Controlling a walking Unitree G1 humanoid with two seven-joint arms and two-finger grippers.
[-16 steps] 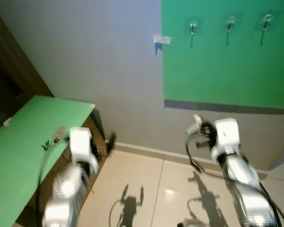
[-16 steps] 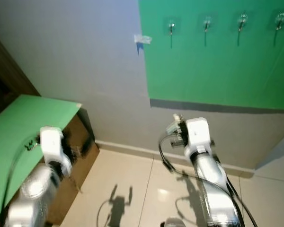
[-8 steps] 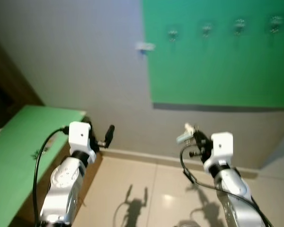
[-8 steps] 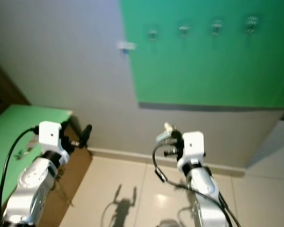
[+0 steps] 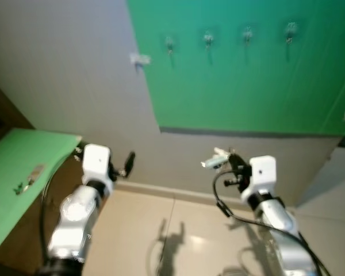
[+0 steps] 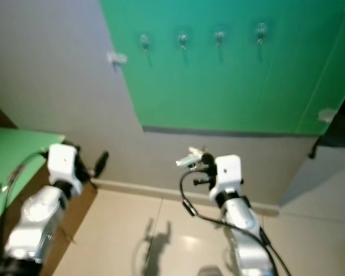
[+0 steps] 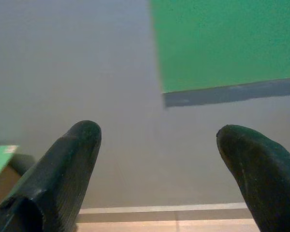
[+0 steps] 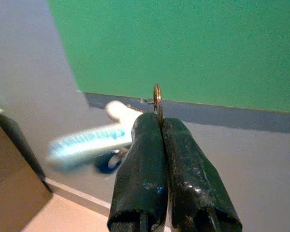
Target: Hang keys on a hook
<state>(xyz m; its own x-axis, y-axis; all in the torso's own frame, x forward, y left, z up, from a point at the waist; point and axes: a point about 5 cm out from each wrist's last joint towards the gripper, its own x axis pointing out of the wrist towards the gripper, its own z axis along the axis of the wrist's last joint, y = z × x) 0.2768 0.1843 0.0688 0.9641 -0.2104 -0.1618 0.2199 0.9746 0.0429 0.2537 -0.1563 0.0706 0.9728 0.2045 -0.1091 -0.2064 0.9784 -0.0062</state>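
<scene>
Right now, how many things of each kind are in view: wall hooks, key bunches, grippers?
Wall hooks: 4 (first, last, on the green panel)
Key bunches: 1 (keys, held by the right gripper)
Grippers: 2 (the other is the left gripper)
Total: 7

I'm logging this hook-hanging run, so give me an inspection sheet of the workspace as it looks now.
Surface: green table at the robot's left, against the grey wall.
Job's things: key ring with a pale blue tag, held up below the green board; four hooks in a row on the board, all bare.
Clutter: small dark item on the green table, too blurred to name.
Grippers: right gripper shut on the key ring; left gripper open, holding nothing.
Cables: black cable looping off the right arm.
Surroundings: tiled floor with the arms' shadows.
</scene>
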